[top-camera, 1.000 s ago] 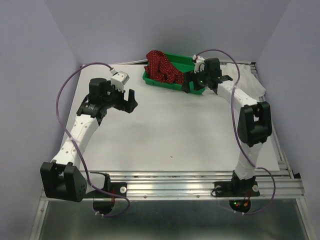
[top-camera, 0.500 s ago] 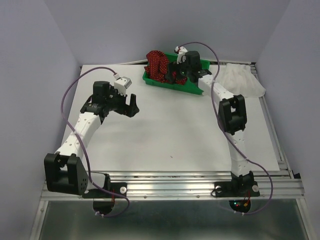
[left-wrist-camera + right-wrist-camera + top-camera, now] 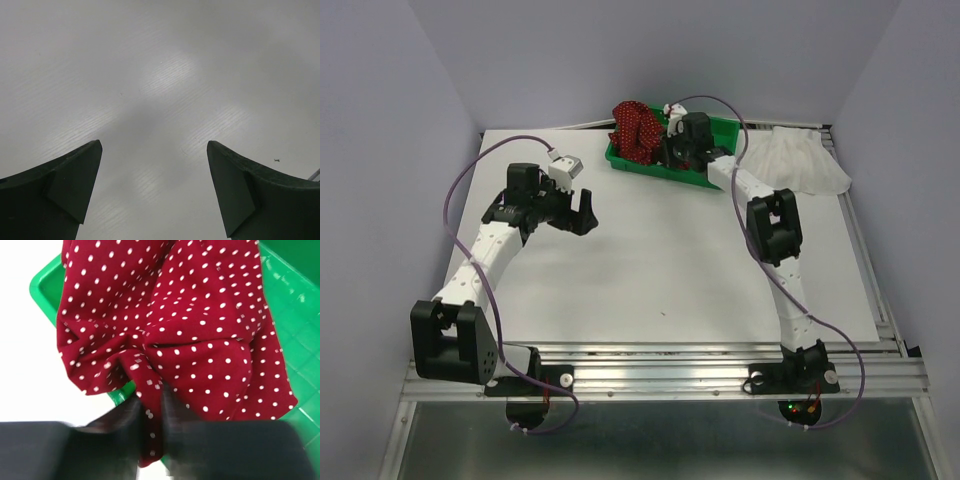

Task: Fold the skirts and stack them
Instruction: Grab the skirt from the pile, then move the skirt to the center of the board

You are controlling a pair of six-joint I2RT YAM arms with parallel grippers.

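At the far side of the white table (image 3: 660,270) the right claw (image 3: 150,412) is reaching into the green tray (image 3: 638,166), fingers clenching a bunched fold of the dark red dotted skirt (image 3: 200,330). That skirt is lying heaped in the tray's left end and spilling over the rim. The left claw (image 3: 153,145) is hovering over bare tabletop on the left, fingers spread wide and gripping nothing, while the white ruffled skirt (image 3: 805,160) is lying spread out at the far right corner, just beside the tray, and plain lavender walls (image 3: 400,80) are closing in the table on three sides.
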